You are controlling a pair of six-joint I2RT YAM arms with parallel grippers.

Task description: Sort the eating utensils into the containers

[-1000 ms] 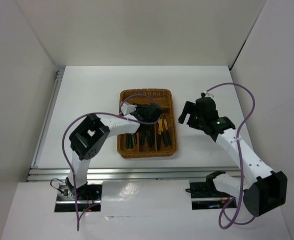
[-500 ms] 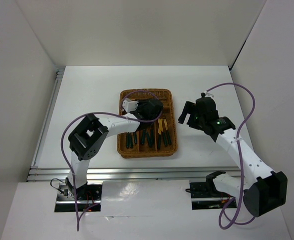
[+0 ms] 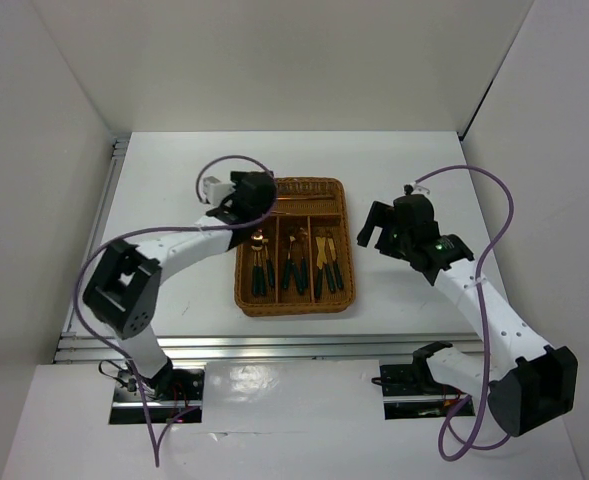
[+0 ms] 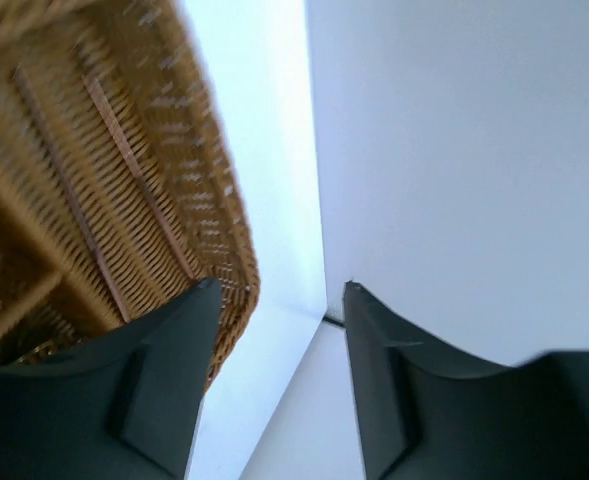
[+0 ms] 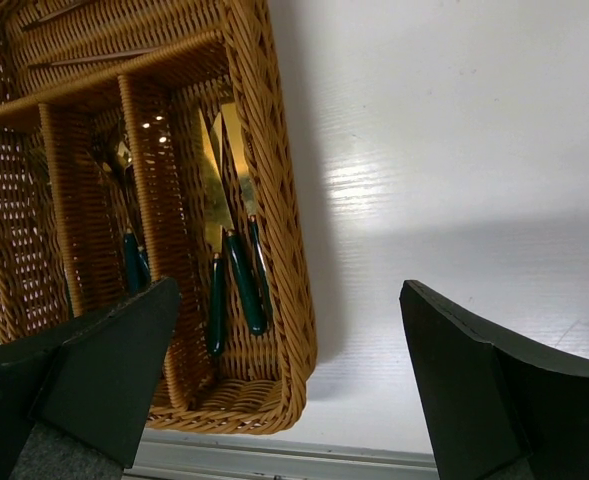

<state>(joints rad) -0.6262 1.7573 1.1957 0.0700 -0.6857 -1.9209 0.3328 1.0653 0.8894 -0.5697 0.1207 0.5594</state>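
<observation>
Here, left tool and right tool gape, empty.

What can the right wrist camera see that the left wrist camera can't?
Only the right wrist view shows the green-handled knives lying in a long slot. Only the left wrist view shows the white wall. Both show the wicker tray, the chopsticks in the crosswise slot, the white table and an open gripper, right gripper or left gripper.

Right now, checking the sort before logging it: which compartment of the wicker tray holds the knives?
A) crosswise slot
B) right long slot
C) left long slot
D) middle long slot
B: the knives lie in the long slot against the wicker tray's right wall.
</observation>
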